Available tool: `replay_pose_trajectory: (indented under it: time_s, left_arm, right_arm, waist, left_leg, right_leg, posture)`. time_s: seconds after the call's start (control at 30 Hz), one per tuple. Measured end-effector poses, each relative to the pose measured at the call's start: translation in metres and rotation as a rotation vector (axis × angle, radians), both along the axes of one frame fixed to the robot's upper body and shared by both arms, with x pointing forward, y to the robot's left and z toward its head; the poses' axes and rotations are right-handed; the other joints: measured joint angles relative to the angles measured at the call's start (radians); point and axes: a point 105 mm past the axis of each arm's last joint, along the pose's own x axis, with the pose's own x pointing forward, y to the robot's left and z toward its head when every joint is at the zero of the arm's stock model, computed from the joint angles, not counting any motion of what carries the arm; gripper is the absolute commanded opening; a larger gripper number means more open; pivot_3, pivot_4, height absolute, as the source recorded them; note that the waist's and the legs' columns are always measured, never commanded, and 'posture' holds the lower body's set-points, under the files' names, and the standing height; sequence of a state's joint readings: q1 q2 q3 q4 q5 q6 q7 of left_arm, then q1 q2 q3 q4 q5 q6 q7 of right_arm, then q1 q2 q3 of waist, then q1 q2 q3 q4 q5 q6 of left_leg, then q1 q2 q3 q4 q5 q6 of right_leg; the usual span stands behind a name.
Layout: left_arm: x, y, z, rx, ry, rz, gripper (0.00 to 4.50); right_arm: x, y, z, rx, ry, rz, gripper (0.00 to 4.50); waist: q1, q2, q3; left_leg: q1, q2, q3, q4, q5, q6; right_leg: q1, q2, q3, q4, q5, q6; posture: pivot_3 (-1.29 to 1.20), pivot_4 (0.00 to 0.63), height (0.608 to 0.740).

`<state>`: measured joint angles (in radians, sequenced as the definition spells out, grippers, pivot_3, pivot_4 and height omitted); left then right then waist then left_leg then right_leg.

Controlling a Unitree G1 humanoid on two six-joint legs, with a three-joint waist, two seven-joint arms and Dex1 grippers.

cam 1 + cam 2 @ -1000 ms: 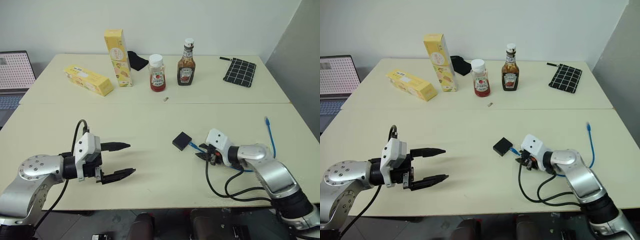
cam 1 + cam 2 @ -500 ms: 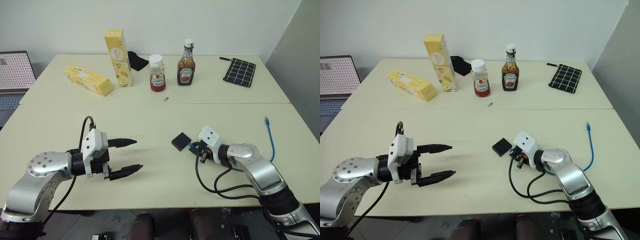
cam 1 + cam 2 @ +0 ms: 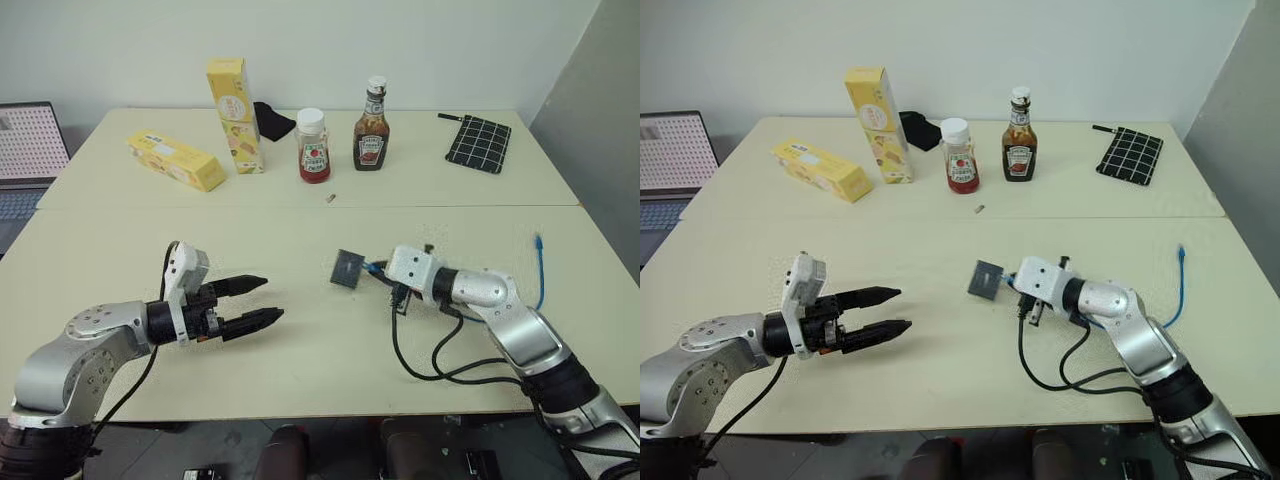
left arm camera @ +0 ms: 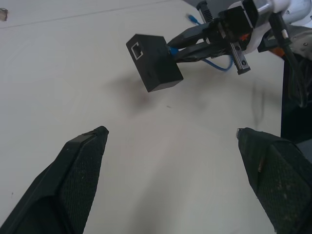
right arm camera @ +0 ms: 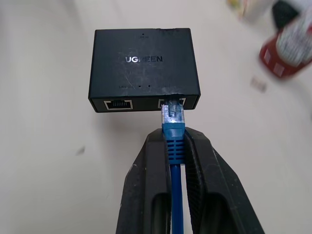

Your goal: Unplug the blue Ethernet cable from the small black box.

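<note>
The right gripper [image 5: 175, 146] is pinched tight on the blue Ethernet cable [image 5: 174, 141] just behind its clear plug, which still sits in a port of the small black box [image 5: 144, 63]. The box hangs off the counter [image 3: 300, 250] by that plug, tilted, casting a shadow below it. The left gripper [image 3: 255, 302] hovers well apart from the box, fingers spread wide, holding nothing. The risk as I see it: nothing braces the box (only the plug carries it), so a pull could drag it along, or the latch could give and drop it.
</note>
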<state>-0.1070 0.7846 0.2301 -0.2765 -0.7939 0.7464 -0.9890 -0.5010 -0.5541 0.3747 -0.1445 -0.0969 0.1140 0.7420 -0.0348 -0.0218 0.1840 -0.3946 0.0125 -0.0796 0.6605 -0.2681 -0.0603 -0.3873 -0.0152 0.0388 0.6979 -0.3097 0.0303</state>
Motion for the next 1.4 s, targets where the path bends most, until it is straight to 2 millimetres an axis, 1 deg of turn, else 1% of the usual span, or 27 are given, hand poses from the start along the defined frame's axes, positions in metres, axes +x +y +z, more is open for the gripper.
replay_pose_trajectory:
  time_s: [0.07, 0.13, 0.27, 0.33, 0.53, 0.63, 0.67, 0.7, 0.77, 0.8, 0.83, 1.0, 1.1, 1.23, 1.37, 1.4]
  left_arm:
    - [0.003, 0.000, 0.000, -0.027, 0.028, 0.012, 4.50]
    - [0.004, -0.003, 0.001, -0.054, 0.040, 0.007, 4.50]
    - [0.004, -0.015, 0.008, -0.132, 0.060, -0.029, 4.50]
    - [0.002, -0.020, 0.009, -0.166, 0.074, -0.049, 4.50]
    - [0.006, -0.029, 0.016, -0.227, 0.068, -0.064, 4.50]
    - [0.007, -0.031, 0.016, -0.250, 0.070, -0.064, 4.50]
    - [0.007, -0.032, 0.017, -0.256, 0.070, -0.066, 4.14]
    - [0.007, -0.033, 0.017, -0.259, 0.069, -0.069, 4.08]
    - [0.007, -0.036, 0.017, -0.262, 0.072, -0.078, 3.66]
    - [0.007, -0.037, 0.016, -0.262, 0.077, -0.083, 3.55]
    - [0.006, -0.039, 0.014, -0.261, 0.087, -0.093, 3.22]
    - [0.007, -0.041, 0.011, -0.272, 0.102, -0.097, 2.33]
    - [0.006, -0.043, 0.010, -0.272, 0.110, -0.115, 1.64]
    - [0.005, -0.045, 0.009, -0.269, 0.112, -0.127, 0.82]
    - [0.006, -0.045, 0.007, -0.268, 0.116, -0.126, 0.78]
    - [0.006, -0.045, 0.007, -0.268, 0.117, -0.126, 0.78]
  right_arm:
    - [-0.002, 0.008, 0.009, -0.001, -0.072, 0.071, 0.11]
    - [-0.006, 0.012, 0.013, -0.002, -0.113, 0.122, 0.11]
    - [-0.013, 0.027, 0.025, -0.026, -0.237, 0.248, 0.11]
    - [-0.016, 0.031, 0.031, -0.031, -0.287, 0.289, 0.11]
    - [-0.023, 0.036, 0.032, -0.040, -0.341, 0.345, 0.11]
    - [-0.025, 0.036, 0.032, -0.042, -0.356, 0.359, 0.11]
    - [-0.026, 0.037, 0.032, -0.042, -0.359, 0.364, 0.11]
    - [-0.026, 0.037, 0.033, -0.042, -0.364, 0.368, 0.11]
    - [-0.027, 0.037, 0.033, -0.043, -0.367, 0.372, 0.11]
    - [-0.027, 0.037, 0.033, -0.043, -0.370, 0.374, 0.11]
    - [-0.028, 0.038, 0.033, -0.040, -0.374, 0.380, 0.11]
    - [-0.030, 0.042, 0.034, -0.028, -0.383, 0.392, 0.11]
    - [-0.030, 0.042, 0.034, -0.032, -0.387, 0.392, 0.11]
    - [-0.029, 0.042, 0.033, -0.046, -0.396, 0.389, 0.11]
    - [-0.029, 0.042, 0.032, -0.058, -0.410, 0.390, 0.11]
    - [-0.029, 0.042, 0.032, -0.059, -0.410, 0.390, 0.81]
  waist:
    - [0.000, 0.000, 0.000]
    - [0.002, 0.000, 0.000]
    - [0.002, 0.000, 0.000]
    - [0.002, 0.000, 0.000]
    - [0.003, 0.000, 0.000]
    - [0.003, 0.000, 0.000]
    - [0.003, 0.000, 0.000]
    - [0.003, 0.000, 0.000]
    - [0.003, 0.000, 0.000]
    - [0.003, 0.000, 0.000]
    - [0.003, 0.000, 0.000]
    - [0.003, 0.000, 0.000]
    - [0.003, 0.000, 0.000]
    - [0.003, 0.000, 0.000]
    - [0.003, 0.000, 0.000]
    - [0.003, 0.000, 0.000]
  left_leg:
    - [0.000, 0.000, 0.000, 0.000, 0.000, 0.000]
    - [-0.001, 0.001, 0.000, 0.000, 0.000, 0.000]
    - [-0.001, 0.000, 0.000, 0.001, 0.000, 0.000]
    - [-0.001, 0.000, -0.001, 0.001, 0.000, 0.000]
    - [-0.001, 0.000, -0.001, 0.001, 0.000, 0.000]
    - [-0.001, 0.000, -0.001, 0.001, 0.000, 0.000]
    - [-0.001, 0.000, -0.001, 0.001, 0.000, 0.000]
    - [-0.001, 0.000, -0.001, 0.001, 0.000, 0.000]
    - [-0.001, 0.000, -0.001, 0.001, 0.000, 0.000]
    - [-0.001, 0.000, -0.001, 0.001, 0.000, 0.000]
    - [-0.001, 0.000, -0.001, 0.001, 0.000, 0.000]
    - [-0.001, 0.000, -0.001, 0.001, 0.000, 0.000]
    - [-0.001, 0.000, -0.001, 0.001, 0.000, 0.000]
    - [-0.001, 0.000, -0.001, 0.001, 0.000, 0.000]
    - [-0.001, 0.000, -0.001, 0.001, 0.000, 0.000]
    - [-0.001, 0.000, -0.001, 0.001, 0.000, 0.000]
  right_leg:
    - [0.000, 0.000, 0.000, 0.000, 0.000, 0.000]
    - [0.000, -0.002, 0.000, 0.000, 0.000, 0.000]
    - [0.000, -0.003, 0.000, 0.000, 0.000, 0.000]
    - [0.000, -0.003, 0.000, 0.000, 0.000, 0.000]
    - [0.000, -0.003, 0.000, 0.000, 0.000, 0.000]
    - [0.000, -0.003, 0.000, 0.000, 0.000, 0.000]
    - [0.000, -0.003, 0.000, 0.000, 0.000, 0.000]
    - [0.000, -0.003, 0.000, 0.000, 0.000, 0.000]
    - [0.000, -0.003, 0.000, 0.000, 0.000, 0.000]
    - [0.000, -0.003, 0.000, 0.000, 0.000, 0.000]
    - [0.000, -0.003, 0.000, 0.000, 0.000, 0.000]
    - [0.000, -0.003, 0.000, 0.000, 0.000, 0.000]
    - [0.000, -0.003, 0.000, 0.000, 0.000, 0.000]
    - [0.000, -0.003, 0.000, 0.000, 0.000, 0.000]
    - [0.000, -0.003, 0.000, 0.000, 0.000, 0.000]
    - [0.000, -0.003, 0.000, 0.000, 0.000, 0.000]
  posture:
    - [0.00, 0.150, 0.740]
    - [0.00, 0.150, 0.740]
    - [0.00, 0.150, 0.740]
    - [0.00, 0.150, 0.740]
    - [0.00, 0.150, 0.740]
    - [0.00, 0.150, 0.740]
    - [0.00, 0.150, 0.740]
    - [0.00, 0.150, 0.740]
    - [0.00, 0.150, 0.740]
    - [0.00, 0.150, 0.740]
    - [0.00, 0.150, 0.740]
    - [0.00, 0.150, 0.740]
    - [0.00, 0.150, 0.740]
    - [0.00, 0.150, 0.740]
    - [0.00, 0.150, 0.740]
    - [0.00, 0.150, 0.740]
